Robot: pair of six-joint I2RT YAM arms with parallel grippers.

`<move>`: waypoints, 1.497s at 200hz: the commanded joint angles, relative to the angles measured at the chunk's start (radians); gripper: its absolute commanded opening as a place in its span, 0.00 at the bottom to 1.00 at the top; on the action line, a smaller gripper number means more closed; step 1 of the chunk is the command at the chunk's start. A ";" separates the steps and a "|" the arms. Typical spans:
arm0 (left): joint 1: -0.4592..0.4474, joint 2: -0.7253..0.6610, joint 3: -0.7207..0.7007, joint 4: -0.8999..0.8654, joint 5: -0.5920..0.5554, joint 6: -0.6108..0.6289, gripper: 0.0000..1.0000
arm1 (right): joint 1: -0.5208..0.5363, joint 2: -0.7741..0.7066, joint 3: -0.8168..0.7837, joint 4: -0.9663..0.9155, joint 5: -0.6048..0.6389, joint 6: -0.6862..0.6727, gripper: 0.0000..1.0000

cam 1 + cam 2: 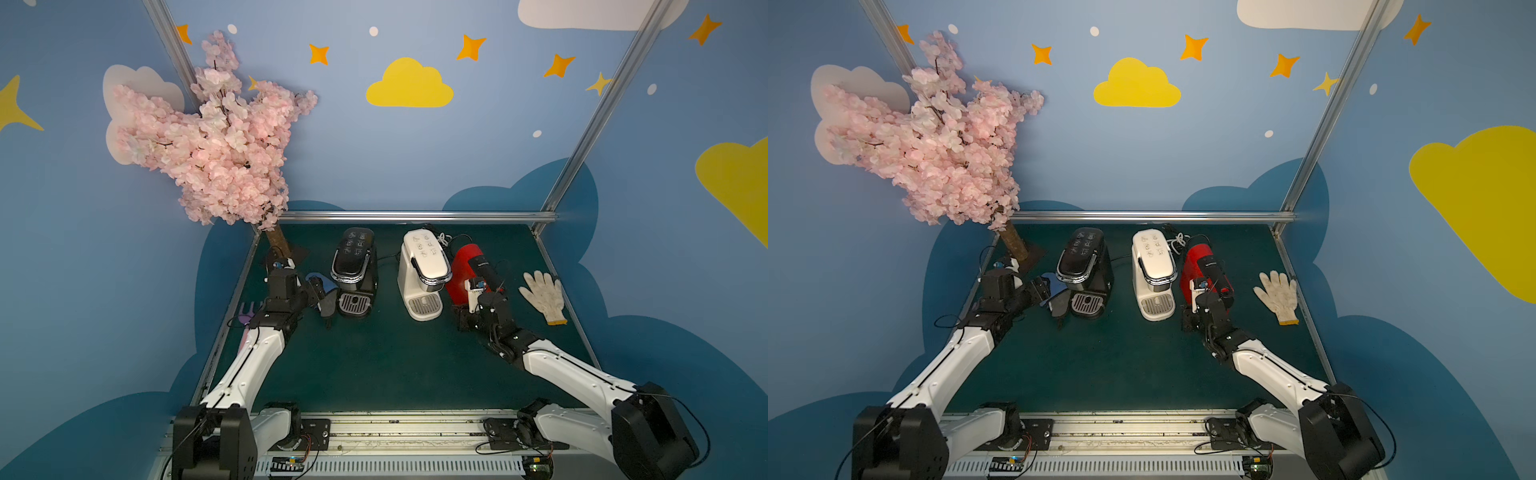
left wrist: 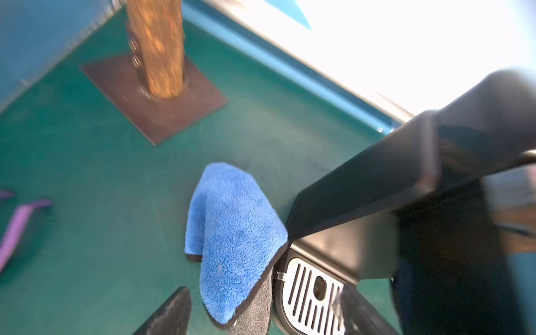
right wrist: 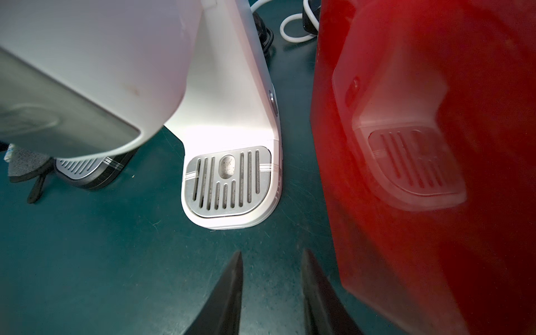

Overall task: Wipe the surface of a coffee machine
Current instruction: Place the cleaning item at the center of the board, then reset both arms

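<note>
The coffee machine [image 1: 424, 272] stands far-centre on the table [image 1: 374, 365], between the black machine [image 1: 355, 270] to its left and the red machine [image 1: 463, 266] to its right. The blue cloth [image 2: 232, 232] slumps against the black machine's base, loose beyond our left pincer [image 2: 261, 293], which gapes apart. Our right pincer [image 3: 272, 255] is apart and empty near the cream base. We judge no wiping under way; done or unbegun, we cannot tell.
</note>
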 commanded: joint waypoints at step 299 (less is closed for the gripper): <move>0.019 0.149 -0.364 0.667 -0.287 0.225 1.00 | -0.618 -0.103 -0.003 -0.122 0.232 0.047 0.75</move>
